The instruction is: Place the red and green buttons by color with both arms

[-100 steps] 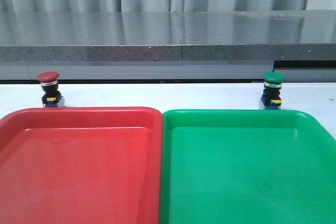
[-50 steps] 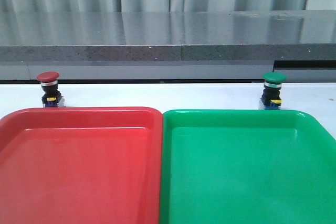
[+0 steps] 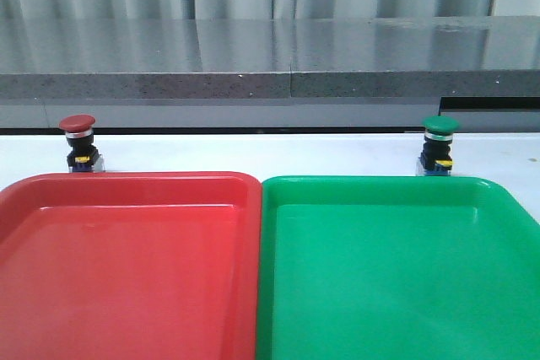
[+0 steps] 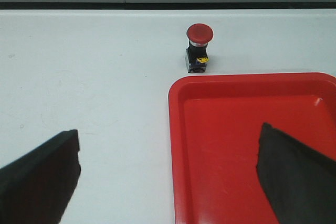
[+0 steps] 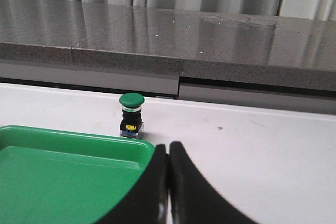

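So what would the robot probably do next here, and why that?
Probably the left gripper moves forward toward the red button, since its fingers already stand wide apart and the button sits upright on the table just beyond the red tray. The right gripper is shut, so it would likely need to open before reaching for the green button behind the green tray.

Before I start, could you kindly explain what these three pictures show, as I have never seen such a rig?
It is a two-armed robot at a white table. One picture looks forward over the table; the other two come from cameras on each wrist. A red tray and a green tray lie side by side. Behind them stand a red button and a green button, both upright on the table, outside the trays. The left pincer is open, the right pincer shut. Neither holds anything.
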